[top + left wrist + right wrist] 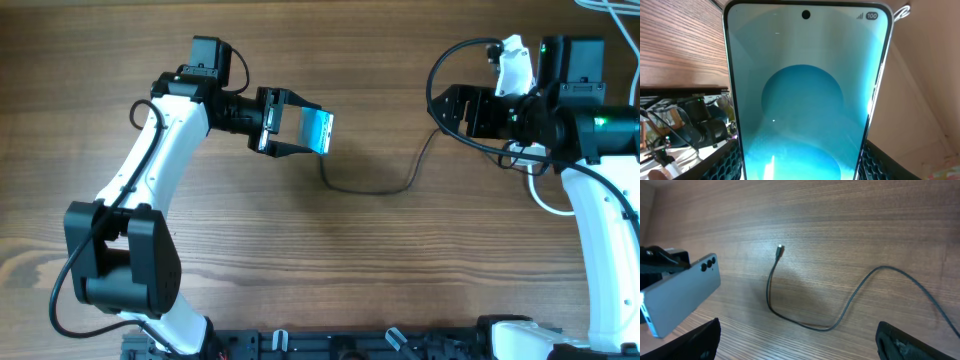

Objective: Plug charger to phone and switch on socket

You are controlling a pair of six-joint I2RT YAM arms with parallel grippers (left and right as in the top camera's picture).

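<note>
Teal-screened phone [320, 130] is clamped in the left gripper [298, 128]; the right gripper [452, 108], spread wide and empty, should next grasp the phone.

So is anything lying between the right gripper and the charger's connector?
Only a loop of the charger on bare tabletop. The right wrist view shows nothing else between the right gripper and the connector; the phone is off to one side.

phone [318, 130]: 1 | charger [380, 190]: 1 | socket [514, 62]: 1 | arms [150, 170]: 2
</note>
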